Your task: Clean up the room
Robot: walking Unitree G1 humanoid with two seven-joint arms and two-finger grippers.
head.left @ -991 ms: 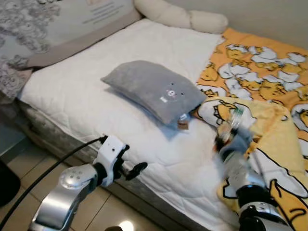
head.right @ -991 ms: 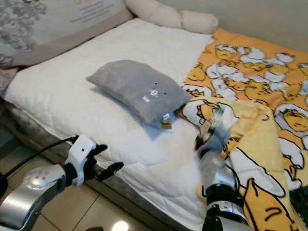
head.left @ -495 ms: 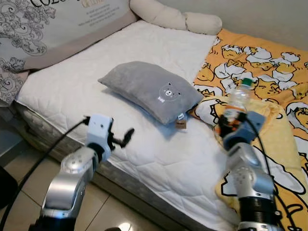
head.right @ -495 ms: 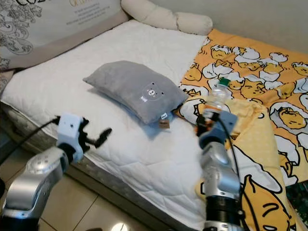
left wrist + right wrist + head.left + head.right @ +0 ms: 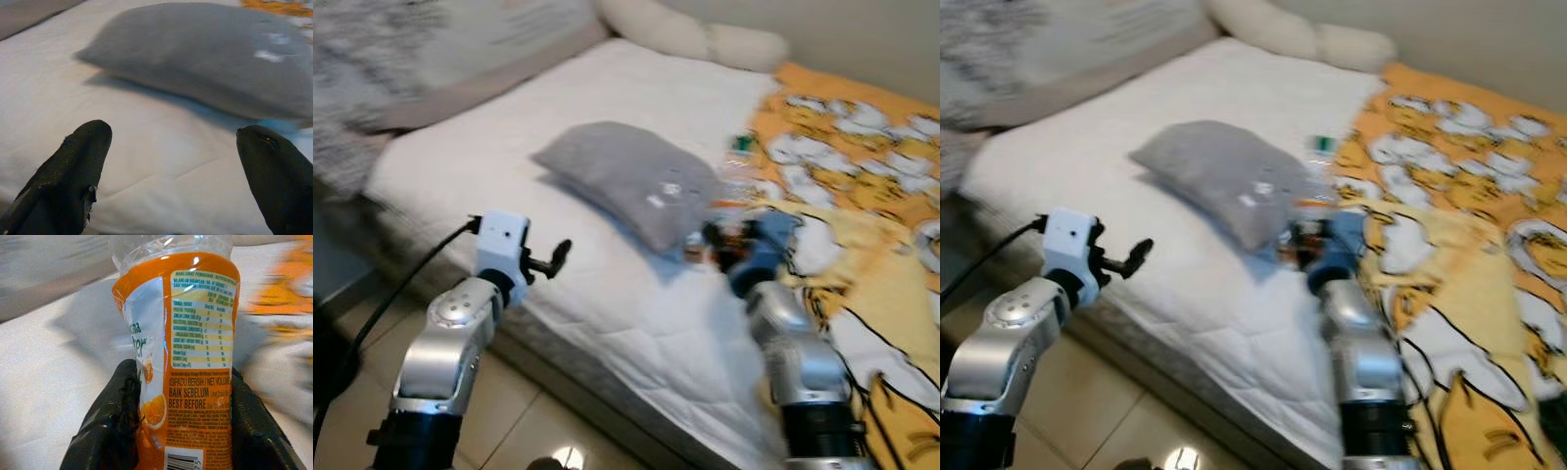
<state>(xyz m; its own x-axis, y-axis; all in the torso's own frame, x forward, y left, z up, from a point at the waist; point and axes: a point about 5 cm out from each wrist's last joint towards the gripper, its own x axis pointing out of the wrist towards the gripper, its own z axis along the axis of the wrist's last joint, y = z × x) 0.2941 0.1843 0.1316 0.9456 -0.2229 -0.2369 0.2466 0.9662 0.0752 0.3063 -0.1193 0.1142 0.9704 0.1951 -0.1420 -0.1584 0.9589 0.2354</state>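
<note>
We see the right gripper (image 5: 178,426) clamped on a plastic bottle (image 5: 188,338) — one black finger (image 5: 115,421) presses each side of its orange label. In the head views the bottle (image 5: 732,186) is badly blurred; it is held above the bed, over the seam where the white mattress cover (image 5: 607,284) meets the yellow cartoon-print blanket (image 5: 862,196), just beside the grey pillow (image 5: 626,181). A green cap (image 5: 1320,145) can just be made out at its top. The right arm (image 5: 793,362) rises from the lower edge of the picture, over the blanket's folded edge.

Our left gripper (image 5: 171,161) is spread wide and holds nothing — its two dark fingertips (image 5: 83,152) stand well apart in the left wrist view, with the white cover and the grey pillow (image 5: 205,63) beyond them. In the left eye view that gripper (image 5: 553,259) hovers at the near edge of the mattress, apart from the pillow, with a black cable (image 5: 401,294) running down from the wrist.

The pillow lies near the middle of the bed. A long cream bolster (image 5: 695,34) lies along the far side by the wall, and a large printed cushion (image 5: 431,49) leans at the far left. Tiled floor (image 5: 529,421) shows beside the bed.
</note>
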